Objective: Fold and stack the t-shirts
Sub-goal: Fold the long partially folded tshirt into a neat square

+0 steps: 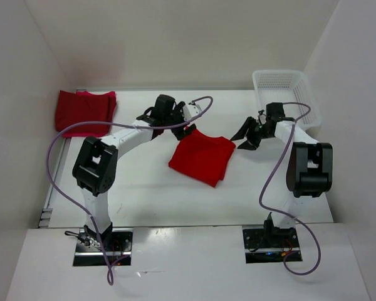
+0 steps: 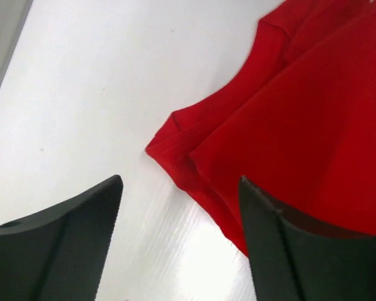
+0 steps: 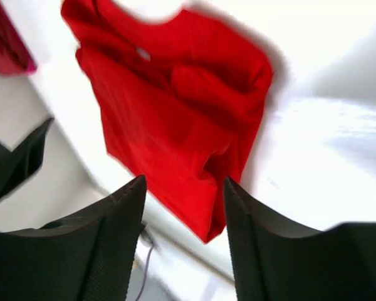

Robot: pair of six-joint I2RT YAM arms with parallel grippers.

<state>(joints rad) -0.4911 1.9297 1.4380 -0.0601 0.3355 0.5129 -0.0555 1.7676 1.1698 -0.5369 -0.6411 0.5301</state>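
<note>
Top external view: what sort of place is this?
Probably a robot lab test cell, not a home: a white tabletop boxed in by plain white panels, a bright red folded cloth t-shirt and a white plastic mesh basket as props.

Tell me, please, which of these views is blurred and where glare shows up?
Right wrist view: blurred, the bright red t-shirt soft-edged and the table washed out. Left wrist view: sharp, with a glare patch on the table beside the shirt's corner. Top external view: crisp and evenly lit, shadows soft.
</note>
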